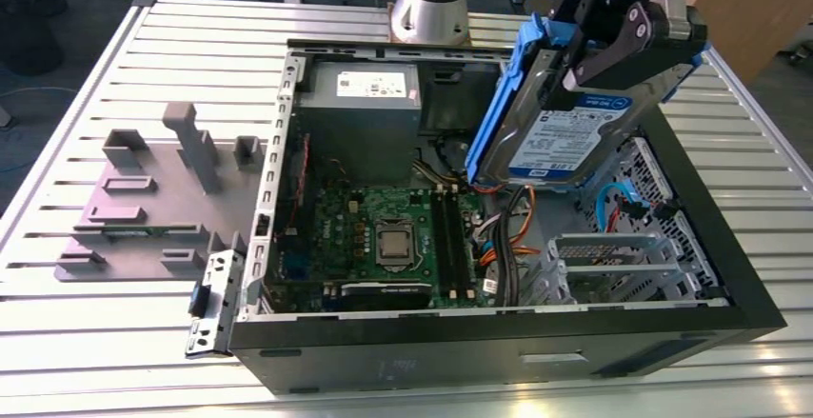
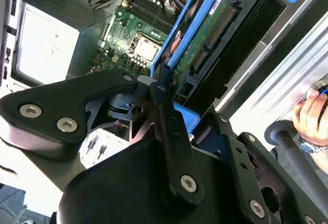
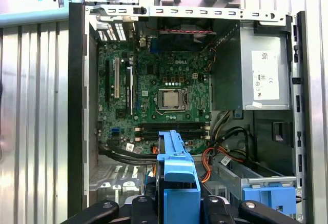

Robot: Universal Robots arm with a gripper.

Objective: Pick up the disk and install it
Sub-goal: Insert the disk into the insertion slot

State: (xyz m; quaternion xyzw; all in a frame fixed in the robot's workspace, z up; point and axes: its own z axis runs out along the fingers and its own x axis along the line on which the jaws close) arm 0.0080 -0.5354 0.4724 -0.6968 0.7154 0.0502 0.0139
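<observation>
My gripper [image 1: 620, 37] is shut on the disk [image 1: 555, 137], a silver-grey drive with a white-and-blue label and blue carrier rails. It hangs tilted in the air over the right side of the open computer case [image 1: 508, 328], above the drive cage [image 1: 610, 261]. In the second wrist view the disk [image 2: 215, 34] shows its green circuit-board side, clamped between the black fingers [image 2: 166, 106]. In the first wrist view the disk's blue rail edge [image 3: 177, 175] points down toward the case interior, with the gripper [image 3: 177, 208] around it.
Inside the case lie the motherboard [image 1: 381, 237], a grey power-supply box [image 1: 360, 104] and loose cables [image 1: 508, 237]. Another blue carrier [image 3: 269, 196] sits in a bay. A grey plastic stand [image 1: 152, 199] is on the table at the exterior view's left. A person's hand [image 2: 310, 114] rests nearby.
</observation>
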